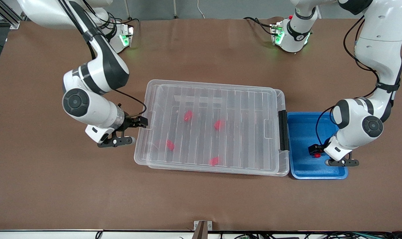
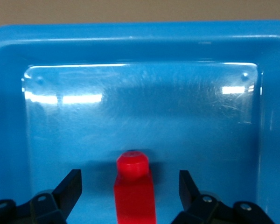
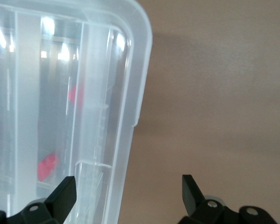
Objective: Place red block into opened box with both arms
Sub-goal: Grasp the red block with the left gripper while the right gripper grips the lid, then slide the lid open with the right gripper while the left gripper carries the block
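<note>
The red block (image 1: pixel 317 155) (image 2: pixel 134 186) lies flat in the blue tray (image 1: pixel 320 174) (image 2: pixel 9 116), stub end away from the wrist. My left gripper (image 1: pixel 315 151) (image 2: pixel 129 182) is down in the tray, open, one finger on each side of the block with a gap on both sides. The clear box (image 1: pixel 217 83) (image 3: pixel 126 93) sits mid-table with its ribbed lid lying on it. My right gripper (image 1: pixel 141 122) (image 3: pixel 128 186) is open at the box's short side toward the right arm's end. It hovers above the lid's rim and holds nothing.
A black clip (image 1: pixel 283 129) sits on the box's short side next to the blue tray. Several other red blocks (image 1: pixel 188 115) (image 3: pixel 47 165) show through the lid inside the box. Bare brown table surrounds the box and tray.
</note>
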Available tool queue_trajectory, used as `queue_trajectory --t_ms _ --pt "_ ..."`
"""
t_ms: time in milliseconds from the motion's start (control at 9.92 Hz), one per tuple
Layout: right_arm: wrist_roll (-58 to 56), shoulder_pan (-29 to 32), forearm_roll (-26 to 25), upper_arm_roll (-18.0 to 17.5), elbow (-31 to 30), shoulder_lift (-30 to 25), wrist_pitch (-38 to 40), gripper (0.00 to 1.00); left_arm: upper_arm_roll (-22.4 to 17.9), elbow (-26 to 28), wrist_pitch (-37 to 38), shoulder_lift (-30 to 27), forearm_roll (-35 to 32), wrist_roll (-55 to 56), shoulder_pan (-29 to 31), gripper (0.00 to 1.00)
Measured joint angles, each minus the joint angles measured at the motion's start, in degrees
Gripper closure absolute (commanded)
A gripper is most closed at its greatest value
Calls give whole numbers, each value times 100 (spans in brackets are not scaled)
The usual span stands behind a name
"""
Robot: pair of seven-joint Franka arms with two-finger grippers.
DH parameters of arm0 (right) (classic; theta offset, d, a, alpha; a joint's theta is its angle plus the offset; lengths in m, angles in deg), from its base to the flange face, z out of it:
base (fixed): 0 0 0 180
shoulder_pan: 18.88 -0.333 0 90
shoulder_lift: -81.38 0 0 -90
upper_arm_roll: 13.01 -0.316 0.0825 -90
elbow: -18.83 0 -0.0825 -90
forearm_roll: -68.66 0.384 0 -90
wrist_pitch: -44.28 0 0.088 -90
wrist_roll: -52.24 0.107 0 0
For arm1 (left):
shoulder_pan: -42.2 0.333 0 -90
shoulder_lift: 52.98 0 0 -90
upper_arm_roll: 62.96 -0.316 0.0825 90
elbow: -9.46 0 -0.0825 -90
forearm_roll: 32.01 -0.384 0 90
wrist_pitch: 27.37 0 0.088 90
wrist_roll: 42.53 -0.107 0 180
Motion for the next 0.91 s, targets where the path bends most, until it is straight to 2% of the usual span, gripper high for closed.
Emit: queue_trajectory --t_ms 101,202,303,504,605,908 --pt "0 -21 -78 0 -165 13 -209 0 13 -2 0 4 0 0 -5 78" --pt "0 -24 -136 1 -254 22 -358 0 17 -3 0 6 0 0 -9 91" --pt "0 -24 -184 2 -308 33 -451 0 18 -5 0 6 0 0 -9 97" --pt "0 -21 -245 3 -326 73 -552 0 24 -67 57 -45 -1 -2 -6 99" --pt "0 -17 -286 3 -328 79 -583 0 38 -137 348 -244 -1 -2 -5 99" --pt "-2 -1 -388 4 -329 92 -617 0 353 -496 1701 -1415 -1 27 -19 99"
